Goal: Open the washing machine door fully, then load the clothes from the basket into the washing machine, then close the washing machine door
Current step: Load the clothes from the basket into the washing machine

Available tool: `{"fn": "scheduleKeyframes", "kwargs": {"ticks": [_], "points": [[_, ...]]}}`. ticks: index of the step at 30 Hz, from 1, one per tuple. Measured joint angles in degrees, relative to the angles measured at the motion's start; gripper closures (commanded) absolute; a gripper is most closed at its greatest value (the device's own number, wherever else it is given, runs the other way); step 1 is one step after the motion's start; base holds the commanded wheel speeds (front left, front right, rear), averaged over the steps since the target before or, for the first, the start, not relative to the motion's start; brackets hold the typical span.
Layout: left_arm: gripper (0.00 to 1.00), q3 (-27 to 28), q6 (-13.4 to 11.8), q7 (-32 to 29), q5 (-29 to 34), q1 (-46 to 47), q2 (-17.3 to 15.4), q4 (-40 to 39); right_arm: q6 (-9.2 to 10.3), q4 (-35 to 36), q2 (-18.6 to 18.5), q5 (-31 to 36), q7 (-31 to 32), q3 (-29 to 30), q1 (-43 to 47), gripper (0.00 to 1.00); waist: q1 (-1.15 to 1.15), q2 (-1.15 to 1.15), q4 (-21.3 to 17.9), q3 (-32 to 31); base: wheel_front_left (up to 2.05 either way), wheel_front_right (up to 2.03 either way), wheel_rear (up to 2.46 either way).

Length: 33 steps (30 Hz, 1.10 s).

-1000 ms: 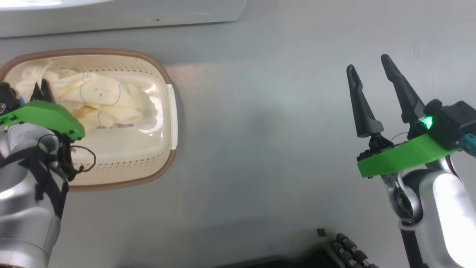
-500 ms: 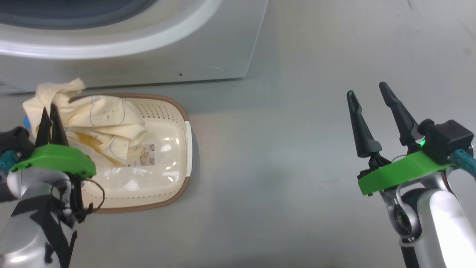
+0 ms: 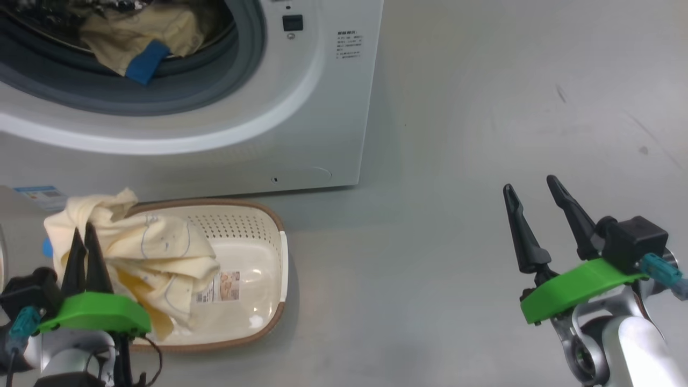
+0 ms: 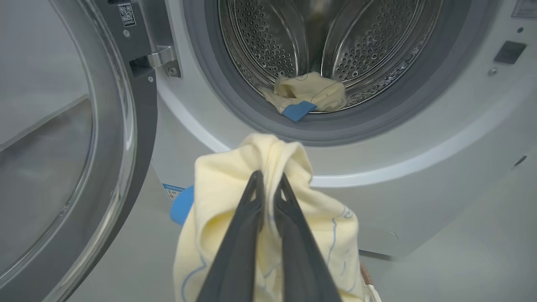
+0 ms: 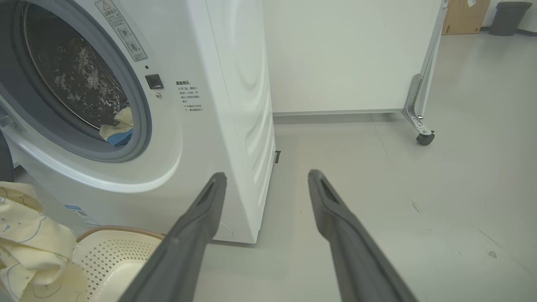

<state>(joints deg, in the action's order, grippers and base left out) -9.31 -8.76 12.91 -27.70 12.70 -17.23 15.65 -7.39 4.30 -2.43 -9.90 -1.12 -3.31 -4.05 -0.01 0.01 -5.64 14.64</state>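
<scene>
The washing machine (image 3: 322, 107) stands with its porthole uncovered; the washing machine door (image 4: 105, 126) is swung wide to the left in the left wrist view. One piece of the clothes (image 4: 310, 92), cream with a blue patch, lies at the drum's front lip. My left gripper (image 3: 86, 236) is shut on another cream garment (image 3: 156, 252), which hangs bunched over the left part of the basket (image 3: 269, 236) and in front of the porthole (image 4: 218, 188). My right gripper (image 3: 530, 184) hovers open and empty over bare floor, far right of the basket.
The basket sits on the grey floor right in front of the machine. A white panel on casters (image 5: 348, 54) stands behind the machine to the right, with a cardboard box and a dark bin farther back. Open floor lies to the right of the machine.
The head camera has tilted up, bringing the machine's porthole into view. My left gripper has lifted the cream garment up out of the basket. The right gripper has risen too, still open.
</scene>
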Motion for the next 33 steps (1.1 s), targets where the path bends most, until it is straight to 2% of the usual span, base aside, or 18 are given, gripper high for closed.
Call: {"fn": "scheduleKeyframes", "kwargs": {"ticks": [9, 16, 33], "points": [[1.0, -1.29, -3.42, -4.05, 0.56, -8.32, -0.67, -10.22, 0.0, 0.6, 0.0, 0.43, 1.47, 0.07, 3.4, 0.0, 0.0, 0.0, 1.3, -6.15, 0.0, 0.0, 0.0], [1.0, -2.2, -4.49, -5.88, 0.56, -12.2, -0.75, -14.06, 0.0, 1.26, 0.01, 0.43, 1.74, 0.55, 5.78, 0.0, 0.0, 0.0, 2.03, -8.93, 0.0, 0.0, 0.0], [1.0, -2.71, -4.9, -7.08, 0.55, -13.8, -1.34, -16.25, 0.0, 1.55, 0.01, 0.24, 2.14, 0.87, 7.29, 0.0, 0.01, 0.0, 2.11, -9.86, 0.0, 0.0, 0.0]]}}
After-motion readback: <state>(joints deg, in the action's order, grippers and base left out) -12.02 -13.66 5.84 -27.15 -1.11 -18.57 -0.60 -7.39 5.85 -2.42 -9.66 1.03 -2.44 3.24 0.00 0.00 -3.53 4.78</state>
